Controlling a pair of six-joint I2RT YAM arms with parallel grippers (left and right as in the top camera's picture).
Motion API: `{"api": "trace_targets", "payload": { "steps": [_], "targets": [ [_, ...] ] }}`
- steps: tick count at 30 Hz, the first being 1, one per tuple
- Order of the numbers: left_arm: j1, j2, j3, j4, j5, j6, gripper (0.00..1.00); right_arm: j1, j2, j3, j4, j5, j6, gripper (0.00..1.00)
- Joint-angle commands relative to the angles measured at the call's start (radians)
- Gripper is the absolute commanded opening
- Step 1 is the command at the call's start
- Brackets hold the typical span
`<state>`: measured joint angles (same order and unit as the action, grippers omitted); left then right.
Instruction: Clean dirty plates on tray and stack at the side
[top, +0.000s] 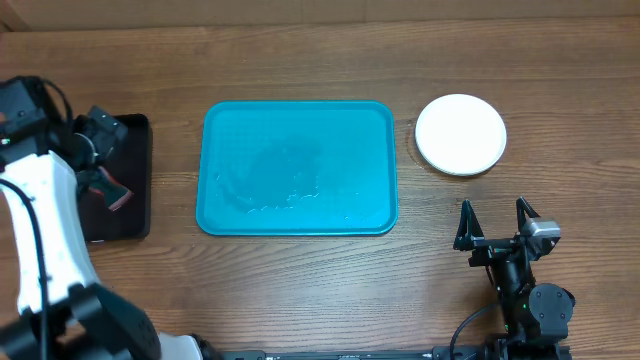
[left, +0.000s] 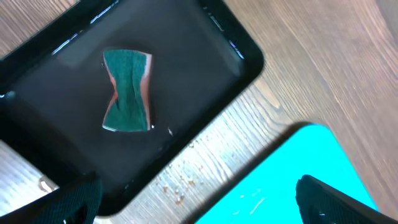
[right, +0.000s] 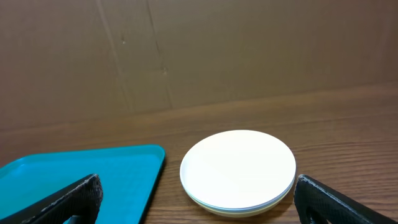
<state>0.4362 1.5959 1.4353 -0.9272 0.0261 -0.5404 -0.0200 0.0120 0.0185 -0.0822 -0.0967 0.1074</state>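
Note:
The turquoise tray (top: 298, 168) lies in the middle of the table with only water streaks on it; its corner shows in the left wrist view (left: 292, 180) and the right wrist view (right: 81, 174). The plates (top: 460, 134) stand stacked right of the tray, white on top, with light blue and yellow-green edges beneath (right: 238, 169). My left gripper (top: 100, 160) is open and empty over the black tray (top: 120, 180), beside the turquoise tray's left edge. My right gripper (top: 495, 225) is open and empty, near the front right, in front of the stack.
A narrow black tray (left: 124, 93) at the left holds a green and orange sponge (left: 127, 91). Small crumbs and droplets (left: 177, 183) lie on the wood between the two trays. A cardboard wall (right: 186, 50) stands behind the table.

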Motion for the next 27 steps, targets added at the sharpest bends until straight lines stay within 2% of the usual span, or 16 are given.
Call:
{"api": "trace_targets", "payload": {
  "steps": [1,7,10,15,23,27],
  "targets": [
    [-0.09,-0.131,-0.086,0.022,-0.114,0.024,1.0,-0.008,-0.009,-0.01,0.005,0.006,-0.004,1.0],
    [-0.268,-0.38,-0.274,0.097,-0.249,0.024,1.0,-0.008,-0.009,-0.01,0.005,0.006,-0.004,1.0],
    [-0.347,-0.608,-0.408,0.068,-0.321,0.024,1.0,-0.008,-0.009,-0.01,0.005,0.006,-0.004,1.0],
    [-0.361,-0.877,-0.493,-0.037,-0.309,0.024,1.0,-0.008,-0.009,-0.01,0.005,0.006,-0.004,1.0],
    [-0.36,-1.067,-0.552,-0.119,-0.314,0.041,1.0,-0.008,-0.009,-0.01,0.005,0.006,-0.004,1.0],
    [-0.358,-1.188,-0.658,-0.066,-0.304,0.15,1.0,-0.008,-0.009,-0.01,0.005,0.006,-0.004,1.0]
  ]
}}
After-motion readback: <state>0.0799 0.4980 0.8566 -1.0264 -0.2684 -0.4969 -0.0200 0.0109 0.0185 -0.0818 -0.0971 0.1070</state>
